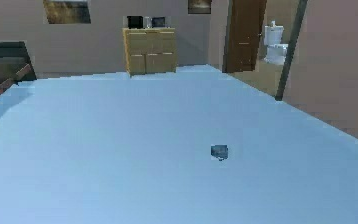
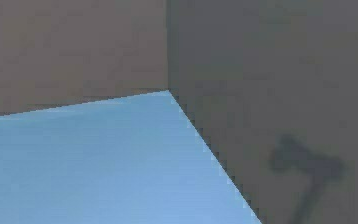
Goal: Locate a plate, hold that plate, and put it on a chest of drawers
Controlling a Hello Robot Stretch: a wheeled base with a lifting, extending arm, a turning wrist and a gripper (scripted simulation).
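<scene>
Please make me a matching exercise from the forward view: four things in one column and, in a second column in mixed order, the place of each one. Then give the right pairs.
Things:
1. chest of drawers
2. small grey object
3. dark brown door
4. framed picture

Places:
A. lying on the blue floor, right of the view's middle
B. hanging at the view's top left
C. standing at the view's top middle
D. at the view's top, right of the light wooden furniture

Pairs: 1-C, 2-A, 3-D, 4-B
</scene>
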